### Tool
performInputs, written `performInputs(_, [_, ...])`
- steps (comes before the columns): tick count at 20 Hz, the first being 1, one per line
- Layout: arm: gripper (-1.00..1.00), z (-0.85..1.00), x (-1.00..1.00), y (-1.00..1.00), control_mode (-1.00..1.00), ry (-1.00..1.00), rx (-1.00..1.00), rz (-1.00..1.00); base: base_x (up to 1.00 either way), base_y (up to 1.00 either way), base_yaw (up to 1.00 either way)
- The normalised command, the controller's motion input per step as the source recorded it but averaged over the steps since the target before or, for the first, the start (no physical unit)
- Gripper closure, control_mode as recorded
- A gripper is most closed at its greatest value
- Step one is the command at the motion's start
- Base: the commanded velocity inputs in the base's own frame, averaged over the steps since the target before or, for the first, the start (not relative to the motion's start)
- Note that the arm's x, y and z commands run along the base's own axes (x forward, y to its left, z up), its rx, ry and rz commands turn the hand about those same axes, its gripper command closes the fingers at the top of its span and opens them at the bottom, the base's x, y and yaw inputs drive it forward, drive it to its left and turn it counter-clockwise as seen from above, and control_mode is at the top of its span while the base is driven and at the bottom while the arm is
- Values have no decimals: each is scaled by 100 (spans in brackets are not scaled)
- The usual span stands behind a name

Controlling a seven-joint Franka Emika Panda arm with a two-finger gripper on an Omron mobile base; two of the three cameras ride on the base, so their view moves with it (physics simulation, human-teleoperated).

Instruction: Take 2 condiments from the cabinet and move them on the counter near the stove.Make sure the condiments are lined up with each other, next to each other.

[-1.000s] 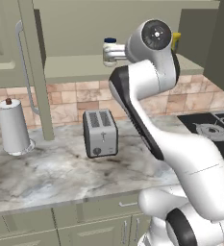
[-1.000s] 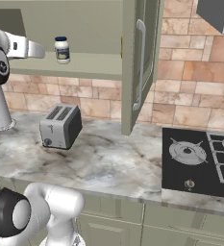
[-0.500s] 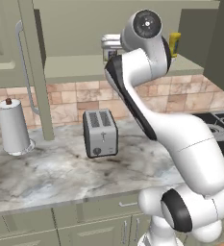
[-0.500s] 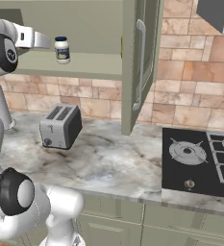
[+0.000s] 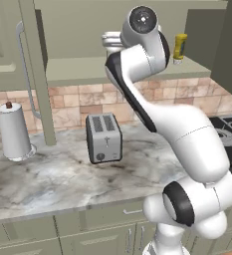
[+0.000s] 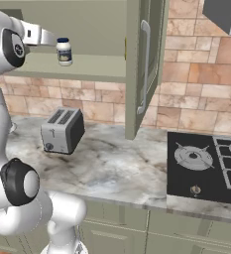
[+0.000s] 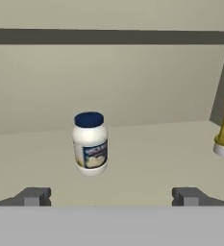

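White paper-towel roll (image 5: 13, 130) stands at the far left of the marble counter (image 5: 53, 179), and to its right is a silver toaster (image 5: 103, 138). Above them the olive-grey cabinet (image 5: 82, 69) is open. On its shelf the small white jar (image 7: 90, 142) with a dark blue lid stands upright, and further right, well apart from it, is the yellow squeeze bottle (image 5: 179, 48) with its whitish end down. The gripper (image 7: 111, 196) is raised level with the shelf and faces the jar, its jaws spread wide and holding nothing, apart from the jar. At the far right, the black stove (image 6: 206, 163) lies in the counter.
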Motion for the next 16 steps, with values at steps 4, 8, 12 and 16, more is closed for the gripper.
performInputs(4, [-100, -3, 27, 0, -100, 0, 0, -2, 0, 0, 0])
performInputs(8, [-100, -8, 24, 0, -100, 0, 0, -1, 0, 0, 0])
performInputs(12, [-100, -12, 24, 0, -100, 0, 0, -1, 0, 0, 0])
performInputs(16, [-100, -13, 31, 5, -100, 0, 0, -1, 0, 0, 0])
